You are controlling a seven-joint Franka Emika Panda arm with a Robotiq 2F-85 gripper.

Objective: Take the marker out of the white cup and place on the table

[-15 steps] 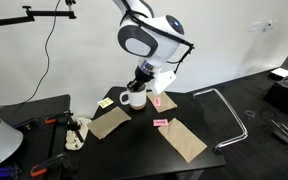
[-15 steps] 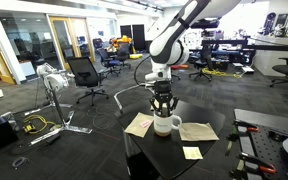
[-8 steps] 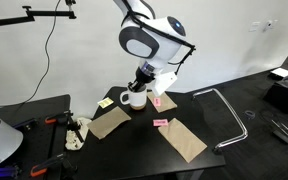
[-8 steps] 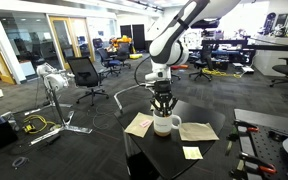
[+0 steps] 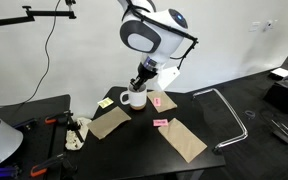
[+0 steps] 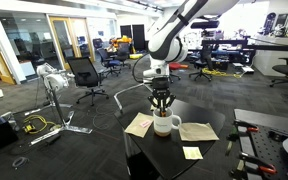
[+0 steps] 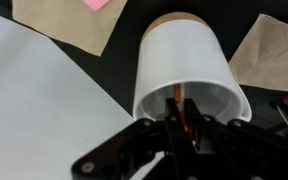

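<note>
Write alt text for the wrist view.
The pincer, blurred at the bottom edge, is shut on the orange marker inside the white cup. Around the cup on the black table lie brown napkins and a pink note.

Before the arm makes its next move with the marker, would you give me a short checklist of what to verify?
1. Hand closed on the marker: ok, the wrist view shows the orange shaft between the fingers.
2. Marker clear of the white cup: not ok, its lower part is inside the rim.
3. Cup upright on the table: ok in both exterior views.
4. Bare black tabletop to set the marker on: ok, there is room between the brown papers.
5. Grip firm enough for the lift: cannot tell.
</note>
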